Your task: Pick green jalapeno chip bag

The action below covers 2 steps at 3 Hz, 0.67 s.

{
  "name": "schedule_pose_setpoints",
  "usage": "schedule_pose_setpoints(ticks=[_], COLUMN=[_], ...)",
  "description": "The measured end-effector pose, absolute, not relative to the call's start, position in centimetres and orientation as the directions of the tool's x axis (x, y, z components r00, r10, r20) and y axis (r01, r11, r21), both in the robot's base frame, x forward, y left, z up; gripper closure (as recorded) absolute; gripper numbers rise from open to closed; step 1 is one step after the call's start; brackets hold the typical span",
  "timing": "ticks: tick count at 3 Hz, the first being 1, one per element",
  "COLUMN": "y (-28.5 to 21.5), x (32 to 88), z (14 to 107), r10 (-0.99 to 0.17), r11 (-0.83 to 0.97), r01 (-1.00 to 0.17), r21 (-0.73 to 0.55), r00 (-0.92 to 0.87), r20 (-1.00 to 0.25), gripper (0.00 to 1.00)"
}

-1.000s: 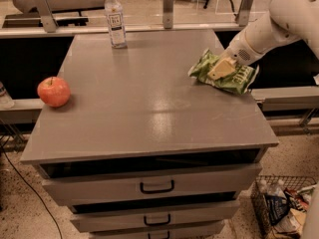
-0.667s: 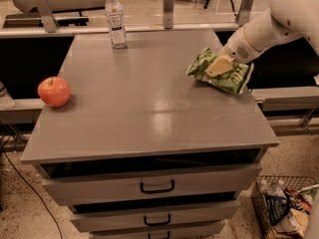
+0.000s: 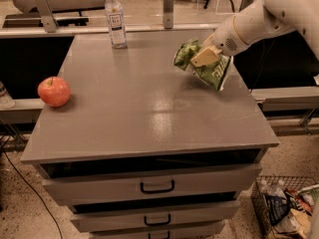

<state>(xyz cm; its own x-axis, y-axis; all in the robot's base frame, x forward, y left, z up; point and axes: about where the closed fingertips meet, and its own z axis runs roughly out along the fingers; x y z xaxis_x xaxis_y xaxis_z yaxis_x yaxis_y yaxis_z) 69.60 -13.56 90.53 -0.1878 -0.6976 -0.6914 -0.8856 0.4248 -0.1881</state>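
The green jalapeno chip bag (image 3: 212,69) is a crinkly light-green foil bag with white lettering. It hangs crumpled above the right part of the grey cabinet top (image 3: 144,108), lifted off the surface. My gripper (image 3: 203,57) reaches in from the upper right on a white arm and is shut on the bag's upper part. One pale fingertip (image 3: 202,58) shows across the front of the bag.
A red apple (image 3: 54,91) sits at the cabinet top's left edge. A water bottle (image 3: 115,18) stands at the back. Drawers with dark handles (image 3: 157,187) lie below the front edge. A wire basket (image 3: 284,205) with packets stands on the floor at the lower right.
The bag has risen off the cabinet top and moved left with my gripper. It lay on the surface near the right edge a second ago.
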Motion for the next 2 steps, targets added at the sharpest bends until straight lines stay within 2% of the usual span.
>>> schedule_pose_setpoints(ticks=[1,2], y=[-8.7,-6.2], x=[68.5,67.1], z=[95.9,100.0], r10=[-0.567,-0.479], r11=[0.352,0.317], r01=[-0.921,-0.935], r21=[-0.165,-0.156], r00=[-0.069,-0.016], r20=[-0.821,-0.878], gripper=[1.00,1.00])
